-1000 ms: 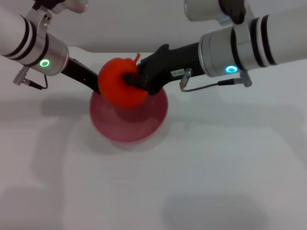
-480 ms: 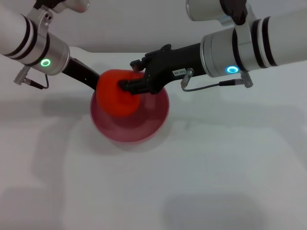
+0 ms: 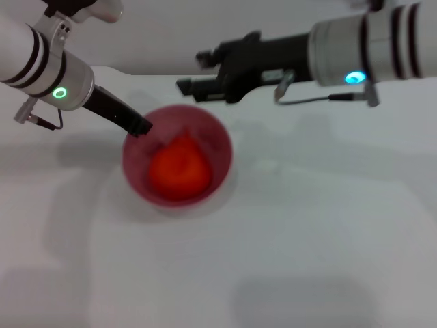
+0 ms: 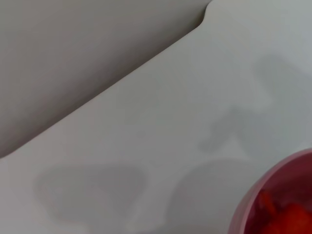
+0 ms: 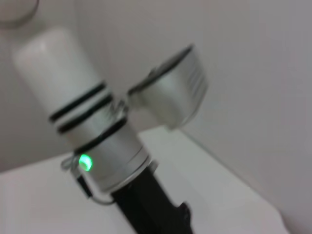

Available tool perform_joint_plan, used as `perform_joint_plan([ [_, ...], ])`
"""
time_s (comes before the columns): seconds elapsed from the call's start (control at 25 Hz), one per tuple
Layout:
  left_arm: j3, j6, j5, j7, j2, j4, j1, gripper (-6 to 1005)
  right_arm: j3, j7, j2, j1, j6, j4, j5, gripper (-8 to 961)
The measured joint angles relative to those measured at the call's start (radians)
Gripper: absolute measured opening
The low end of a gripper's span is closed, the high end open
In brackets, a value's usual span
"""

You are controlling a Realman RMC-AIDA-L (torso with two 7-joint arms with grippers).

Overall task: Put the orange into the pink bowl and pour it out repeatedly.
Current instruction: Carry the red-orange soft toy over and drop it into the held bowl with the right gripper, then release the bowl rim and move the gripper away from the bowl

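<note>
Down inside the pink bowl (image 3: 177,162) sits the orange (image 3: 179,170), resting on the bottom and touched by nothing of mine. A second ago I had it pinched in my right gripper (image 3: 193,85) above the bowl; half a second ago I was lowering it past the rim. Now that gripper has let go and pulled back, up and behind the bowl, its fingers standing apart and empty. My left gripper (image 3: 140,127) stays at the bowl's far-left rim, and its black tip looks to be gripping the rim, though I cannot tell how its fingers stand; its wrist camera shows only an arc of that rim (image 4: 273,175) with orange behind it, and the white table (image 4: 146,136). I judge the putting-in half done. What remains is the pour: tipping the bowl from the rim so the fruit rolls onto the table (image 3: 307,239).
</note>
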Motion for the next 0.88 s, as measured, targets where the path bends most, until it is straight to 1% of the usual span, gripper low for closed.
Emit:
perform_joint_plan([
  [0.2,0.0,0.0,0.004,-0.004,0.002,-0.001,0.005,44,0.114,-0.074,0.0,-0.049,-0.05,-0.033,0.094,592],
  [0.28,0.0,0.004,0.005,-0.003,0.003,-0.004,0.004,44,0.167,-0.152,0.001,-0.083,-0.054,-0.033,0.178,593],
  [0.36,0.005,0.018,0.015,0.0,0.004,-0.005,-0.002,44,0.206,-0.283,0.002,-0.128,-0.054,-0.02,0.305,593],
  [0.56,0.044,0.078,0.059,-0.009,0.008,-0.007,-0.025,44,0.223,-0.638,-0.001,-0.235,-0.054,0.064,0.622,593],
  [0.68,0.055,0.111,0.074,-0.009,0.008,-0.008,-0.035,44,0.215,-0.805,-0.003,-0.273,-0.054,0.132,0.761,593],
  [0.76,0.069,0.131,0.076,-0.008,0.008,-0.014,-0.039,44,0.212,-0.858,-0.004,-0.285,-0.054,0.167,0.819,593],
  [0.88,0.091,0.143,0.077,-0.008,0.008,-0.026,-0.041,44,0.22,-0.886,-0.006,-0.294,-0.054,0.2,0.843,593],
])
